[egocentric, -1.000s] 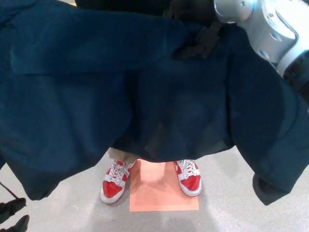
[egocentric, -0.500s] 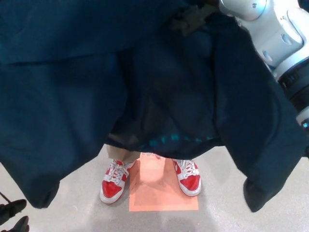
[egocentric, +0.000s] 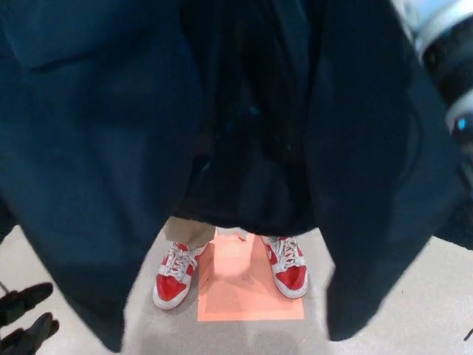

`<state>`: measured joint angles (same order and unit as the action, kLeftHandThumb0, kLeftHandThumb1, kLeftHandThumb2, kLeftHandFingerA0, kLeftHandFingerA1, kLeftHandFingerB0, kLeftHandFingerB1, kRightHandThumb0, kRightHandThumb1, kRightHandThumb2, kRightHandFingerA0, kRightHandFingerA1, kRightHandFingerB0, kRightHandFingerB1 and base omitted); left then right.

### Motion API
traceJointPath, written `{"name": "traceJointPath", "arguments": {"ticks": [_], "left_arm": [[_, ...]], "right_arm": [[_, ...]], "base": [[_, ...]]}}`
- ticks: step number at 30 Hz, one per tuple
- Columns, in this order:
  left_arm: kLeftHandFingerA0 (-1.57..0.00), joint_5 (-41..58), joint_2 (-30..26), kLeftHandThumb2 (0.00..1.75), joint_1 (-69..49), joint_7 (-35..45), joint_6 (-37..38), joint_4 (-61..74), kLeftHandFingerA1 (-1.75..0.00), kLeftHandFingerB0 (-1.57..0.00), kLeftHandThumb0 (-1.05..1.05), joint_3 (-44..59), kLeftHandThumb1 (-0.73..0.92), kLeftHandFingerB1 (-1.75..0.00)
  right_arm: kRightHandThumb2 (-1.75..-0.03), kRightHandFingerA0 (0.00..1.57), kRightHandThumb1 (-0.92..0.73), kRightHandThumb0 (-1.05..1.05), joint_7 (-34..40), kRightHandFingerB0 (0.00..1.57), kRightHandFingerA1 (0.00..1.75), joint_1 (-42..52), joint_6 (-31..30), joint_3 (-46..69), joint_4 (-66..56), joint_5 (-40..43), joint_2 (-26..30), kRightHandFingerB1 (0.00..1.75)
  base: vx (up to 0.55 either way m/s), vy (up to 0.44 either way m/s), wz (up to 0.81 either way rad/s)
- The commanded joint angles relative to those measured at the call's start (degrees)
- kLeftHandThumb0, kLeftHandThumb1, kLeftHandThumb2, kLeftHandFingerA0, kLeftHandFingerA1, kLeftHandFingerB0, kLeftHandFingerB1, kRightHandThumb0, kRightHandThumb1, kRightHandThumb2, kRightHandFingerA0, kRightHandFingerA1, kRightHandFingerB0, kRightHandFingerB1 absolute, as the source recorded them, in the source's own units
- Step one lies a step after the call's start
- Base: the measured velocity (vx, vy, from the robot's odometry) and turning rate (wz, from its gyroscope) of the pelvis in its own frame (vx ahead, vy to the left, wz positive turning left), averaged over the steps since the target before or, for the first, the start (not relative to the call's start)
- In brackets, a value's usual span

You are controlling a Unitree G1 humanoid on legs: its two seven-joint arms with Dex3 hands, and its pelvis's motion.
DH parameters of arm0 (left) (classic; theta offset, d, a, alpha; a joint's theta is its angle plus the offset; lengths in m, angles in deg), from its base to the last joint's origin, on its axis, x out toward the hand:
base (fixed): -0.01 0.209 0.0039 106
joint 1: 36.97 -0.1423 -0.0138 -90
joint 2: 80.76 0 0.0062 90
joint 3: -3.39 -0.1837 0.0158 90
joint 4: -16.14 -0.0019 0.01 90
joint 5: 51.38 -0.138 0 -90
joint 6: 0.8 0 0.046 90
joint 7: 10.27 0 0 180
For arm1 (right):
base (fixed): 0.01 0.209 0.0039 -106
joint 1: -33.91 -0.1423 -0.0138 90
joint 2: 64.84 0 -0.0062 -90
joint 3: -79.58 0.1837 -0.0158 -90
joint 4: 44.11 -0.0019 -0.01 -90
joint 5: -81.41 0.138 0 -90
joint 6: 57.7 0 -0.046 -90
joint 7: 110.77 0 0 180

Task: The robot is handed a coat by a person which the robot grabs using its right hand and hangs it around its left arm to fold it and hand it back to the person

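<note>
Navy fabric is basically the whole view here. The coat (egocentric: 96, 148) hangs in long vertical folds from somewhere above the top edge. There's a big panel on each side and a darker, shadowy middle where I think the inside is showing. It's a bit smeared, so my guess is it's mid-swing.

The right forearm (egocentric: 451, 52), silver and black, pokes in at the top right corner, right against the cloth. The right hand itself is out of sight, so I can't tell what its fingers are doing. Judging by how the coat drops straight down from up there, I'd say it's being held high on that side. That would keep the hem off the floor (egocentric: 414, 310) and leave room to carry the coat across.

The left hand (egocentric: 26, 303) is low in the bottom left corner, just beside the coat's edge but not under it. Two black fingers (egocentric: 33, 331) show, spread apart with nothing between them. So the draping over the left arm looks not yet done to me. That arm would need to get under the cloth first.

Below the hem you can see the person: red and white sneakers (egocentric: 174, 277), toes pointing toward the robot, and a bit of tan trouser leg (egocentric: 188, 231). They're standing on either side of an orange floor marker (egocentric: 247, 288), probably a set spot for the handover. They're close enough that a wide swing could brush them.
</note>
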<state>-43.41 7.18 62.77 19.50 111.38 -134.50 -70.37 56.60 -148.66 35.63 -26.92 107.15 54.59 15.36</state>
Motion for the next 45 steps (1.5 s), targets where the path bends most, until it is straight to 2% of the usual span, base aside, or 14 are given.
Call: {"name": "traceJointPath", "arguments": {"ticks": [1,7,8,9,10,13,14,19,20,26,27,28,29,45], "left_arm": [[-0.33,3.67,0.08,0.63,-1.12,3.15,-0.56,4.53,-0.37,-0.23,-0.62,1.29,0.79,-0.33],[-0.31,7.18,0.58,0.63,-1.53,5.92,-4.19,10.49,-0.38,-0.22,-0.63,2.87,0.79,-0.34],[-0.31,7.76,0.43,0.63,-1.42,6.48,-5.36,12.10,-0.38,-0.21,-0.63,2.97,0.80,-0.34],[-0.24,7.87,0.17,0.87,-1.53,6.89,-5.77,13.35,-0.46,-0.18,-0.66,2.84,0.68,-0.43],[-0.25,8.04,0.10,0.87,-1.87,7.12,-6.35,14.65,-0.46,-0.19,-0.67,2.77,0.68,-0.44],[-0.32,8.48,0.23,0.64,-2.98,7.24,-7.67,17.53,-0.38,-0.22,-0.62,2.70,0.82,-0.34],[-0.28,8.71,0.18,0.88,-3.76,7.40,-8.07,19.58,-0.47,-0.21,-0.68,2.55,0.67,-0.44],[-0.27,9.96,-0.33,0.88,-5.89,9.16,-10.94,26.14,-0.47,-0.19,-0.69,1.92,0.66,-0.44],[-0.36,11.20,-0.57,0.63,-6.88,11.21,-11.83,29.30,-0.40,-0.26,-0.66,1.60,0.77,-0.34],[-0.38,14.84,-2.42,0.64,-14.61,17.47,-12.91,45.34,-0.40,-0.29,-0.65,-0.92,0.80,-0.34],[-0.34,15.65,-2.66,1.01,-15.69,17.94,-13.80,47.70,-0.55,-0.16,-0.63,-1.01,0.63,-0.45],[-0.34,16.10,-2.88,1.01,-16.37,18.22,-14.22,49.31,-0.55,-0.16,-0.63,-1.09,0.63,-0.45],[-0.40,16.51,-3.01,0.65,-17.15,18.50,-14.46,50.90,-0.41,-0.30,-0.69,-1.20,0.76,-0.35],[-0.39,22.89,-11.94,0.66,-25.33,28.72,-17.95,76.32,-0.44,-0.24,-0.72,-7.49,0.89,-0.35]], "right_arm": [[-0.65,1.08,-0.84,-0.37,5.10,0.97,0.85,-7.29,2.53,1.01,3.98,0.70,-1.54,0.82],[-0.65,1.13,-0.85,-0.38,4.96,0.98,0.77,-11.46,4.39,1.10,7.09,0.80,-2.03,0.78],[-0.65,1.19,-0.84,-0.38,5.23,0.99,0.88,-12.37,3.86,1.25,7.54,0.80,-2.03,0.82],[-0.65,1.18,-0.85,-0.38,5.27,0.97,0.81,-13.26,3.29,1.47,7.97,0.94,-2.18,0.77],[-0.66,1.16,-0.86,-0.39,5.53,1.00,0.80,-13.85,3.13,1.54,8.40,0.93,-2.33,0.78],[-0.66,1.16,-0.85,-0.38,5.97,1.01,0.75,-14.50,2.87,1.69,9.15,0.92,-2.73,0.76],[-0.65,1.17,-0.87,-0.37,6.23,1.05,0.74,-14.60,3.17,1.74,9.40,0.97,-3.12,0.78],[-0.65,1.12,-0.86,-0.38,5.80,0.96,0.67,-15.48,2.40,2.60,10.03,1.61,-3.92,0.69],[-0.66,1.11,-0.86,-0.38,6.22,0.95,0.69,-15.56,2.98,2.37,10.14,1.25,-3.88,0.69],[-0.65,1.05,-0.85,-0.36,7.15,0.91,0.76,-14.75,4.70,1.52,10.35,0.40,-3.58,0.69],[-0.64,1.03,-0.84,-0.35,7.23,0.90,0.79,-14.79,4.79,1.48,10.38,0.38,-3.52,0.69],[-0.64,1.03,-0.84,-0.35,7.31,0.90,0.79,-14.89,4.71,1.41,10.41,0.29,-3.47,0.69],[-0.65,1.09,-0.84,-0.35,7.19,0.92,0.76,-15.02,4.42,1.42,10.46,0.30,-3.49,0.71],[-0.66,0.99,-0.83,-0.37,6.97,0.77,0.61,-13.67,5.38,0.66,11.71,-0.09,-3.18,0.56]], "base": [[0.00,0.000,0.00],[0.00,0.000,0.00],[0.00,0.000,0.00],[0.00,0.000,0.00],[0.00,0.000,0.00],[0.00,0.000,0.00],[0.00,0.000,0.00],[0.00,0.000,0.00],[0.00,0.000,0.00],[0.00,0.000,0.00],[0.00,0.000,0.00],[0.00,0.000,0.00],[0.00,0.000,0.00],[0.00,0.000,0.00]]}}
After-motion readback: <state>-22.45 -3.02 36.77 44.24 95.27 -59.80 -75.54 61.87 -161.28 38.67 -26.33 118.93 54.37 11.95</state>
